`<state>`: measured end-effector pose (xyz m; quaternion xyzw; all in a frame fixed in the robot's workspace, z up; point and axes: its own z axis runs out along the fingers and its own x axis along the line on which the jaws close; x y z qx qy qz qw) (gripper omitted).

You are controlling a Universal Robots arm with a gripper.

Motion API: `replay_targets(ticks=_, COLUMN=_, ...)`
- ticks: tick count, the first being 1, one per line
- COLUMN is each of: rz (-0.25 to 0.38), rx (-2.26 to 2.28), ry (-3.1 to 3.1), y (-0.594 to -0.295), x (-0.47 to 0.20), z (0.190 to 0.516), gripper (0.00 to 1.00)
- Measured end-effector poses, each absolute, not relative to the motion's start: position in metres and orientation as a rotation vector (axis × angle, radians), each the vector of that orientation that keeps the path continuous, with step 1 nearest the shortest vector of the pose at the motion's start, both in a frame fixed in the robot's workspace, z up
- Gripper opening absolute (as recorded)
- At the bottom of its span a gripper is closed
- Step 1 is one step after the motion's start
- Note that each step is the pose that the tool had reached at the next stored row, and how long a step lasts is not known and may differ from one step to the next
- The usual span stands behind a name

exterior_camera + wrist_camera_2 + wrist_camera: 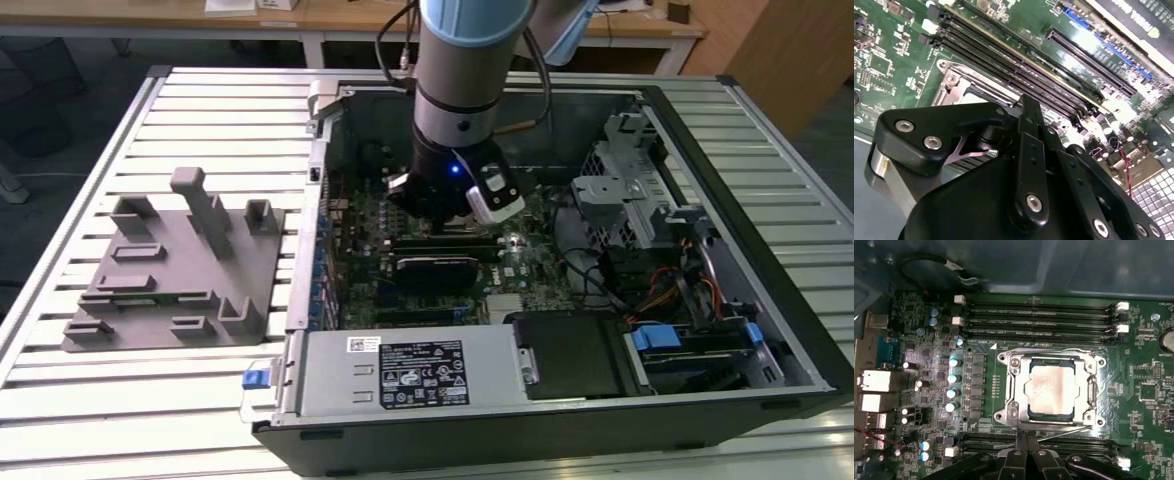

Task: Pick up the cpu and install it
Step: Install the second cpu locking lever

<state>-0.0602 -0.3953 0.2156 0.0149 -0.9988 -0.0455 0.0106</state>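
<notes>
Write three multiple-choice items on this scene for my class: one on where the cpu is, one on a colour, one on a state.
1. Where is the cpu?
A. On the grey tray
B. In the socket frame on the motherboard
C. On the slatted table beside the case

2. What colour is the motherboard?
A. Green
B. Red
C. White

3. In what state is the computer case?
A. Closed, with its side panel on
B. Wrapped in plastic
C. Open, with its insides showing

Answers:
1 B: in the first wrist view the cpu, with its pale silver top, sits within the socket frame.
2 A: the motherboard is green around the socket.
3 C: in the exterior view the computer case has no panel over it, and its boards and cables show.
</notes>
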Motion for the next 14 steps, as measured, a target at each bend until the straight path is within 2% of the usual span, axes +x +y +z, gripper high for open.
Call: replay_targets(ticks=14, rz=-0.171, rx=0.047, ry=-3.116, y=-0.3997, x=-0.0693, z=0.2065, gripper=0.11)
